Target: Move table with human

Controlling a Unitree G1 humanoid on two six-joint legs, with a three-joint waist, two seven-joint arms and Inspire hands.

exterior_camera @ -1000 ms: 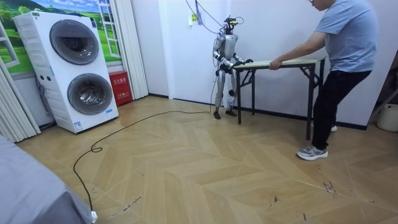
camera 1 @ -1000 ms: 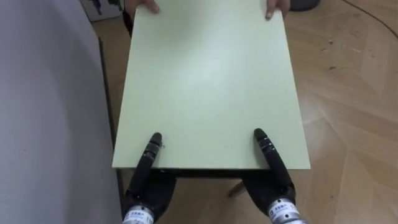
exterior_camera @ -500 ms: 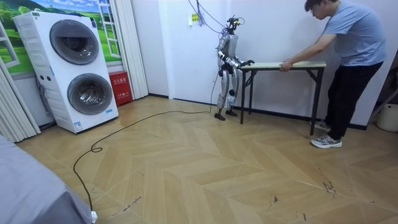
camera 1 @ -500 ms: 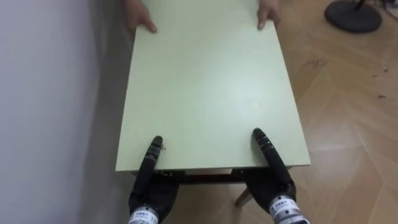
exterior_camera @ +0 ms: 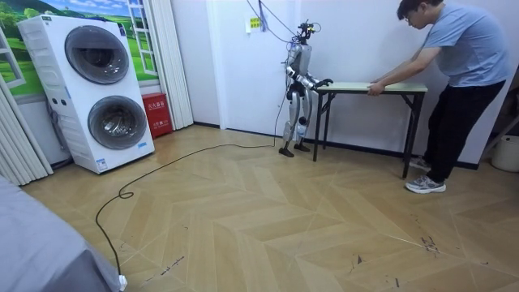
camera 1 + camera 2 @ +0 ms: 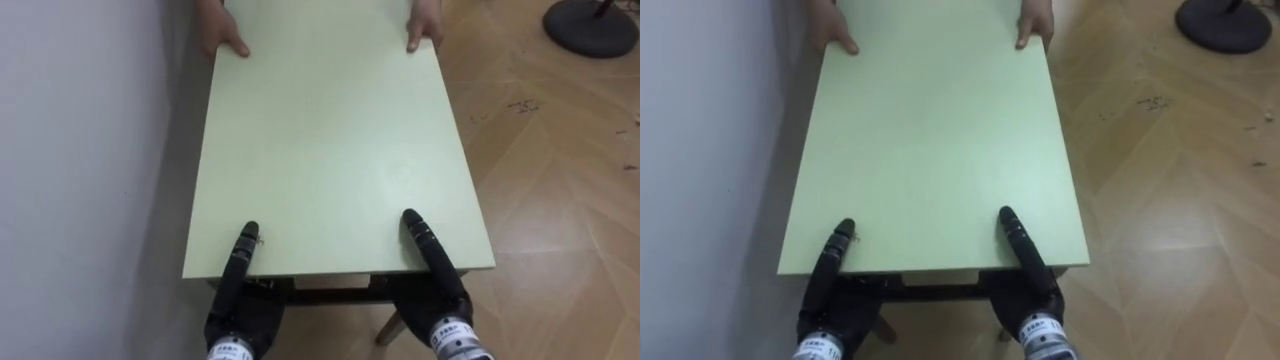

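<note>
Both at lower edge of surface (image 6: 325, 150): your left hand (image 6: 240, 265) | right hand (image 6: 432, 258) | grasp: cannot tell | person's hands (image 6: 222, 35): top edge.

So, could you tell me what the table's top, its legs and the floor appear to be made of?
Table top: likely laminated board, pale green, smooth with a soft sheen; a thin flat edge shows. Table legs: probably painted metal, thin, dark and straight. Floor: wood or wood-look laminate, planks laid in herringbone with visible grain and some scuffs.
</note>
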